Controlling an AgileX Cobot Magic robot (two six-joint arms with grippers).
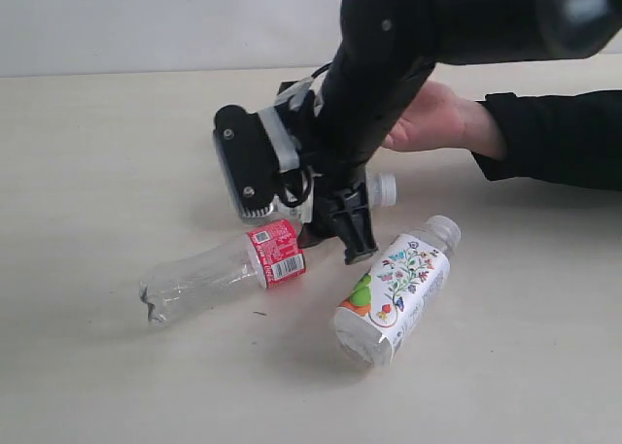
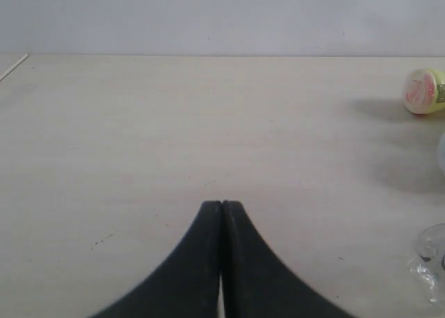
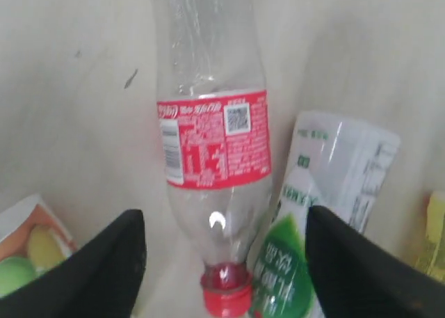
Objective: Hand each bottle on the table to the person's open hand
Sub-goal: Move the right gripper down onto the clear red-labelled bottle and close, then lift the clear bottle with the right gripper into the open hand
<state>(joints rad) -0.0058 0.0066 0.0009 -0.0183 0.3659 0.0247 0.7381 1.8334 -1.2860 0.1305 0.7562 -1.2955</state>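
My right gripper (image 1: 338, 232) hangs open low over the bottles in the middle of the table (image 1: 117, 153). In the right wrist view its fingers (image 3: 104, 269) stand either side of the clear crushed bottle's (image 3: 212, 158) red-capped neck and the green-white labelled bottle (image 3: 327, 213), touching neither. In the exterior view the clear bottle (image 1: 224, 274) lies left of the gripper, the floral bottle (image 1: 394, 289) right of it. The green-white bottle's white cap (image 1: 382, 189) pokes out behind the gripper. The yellow bottle (image 2: 424, 90) lies farther off. The person's open hand (image 1: 437, 119) waits behind my arm. My left gripper (image 2: 222, 205) is shut and empty.
The person's black sleeve (image 1: 554, 138) lies across the back right of the table. My right arm (image 1: 408, 46) comes down from the upper right and hides part of the hand. A corner of the floral bottle (image 3: 28, 252) shows beside one right finger.
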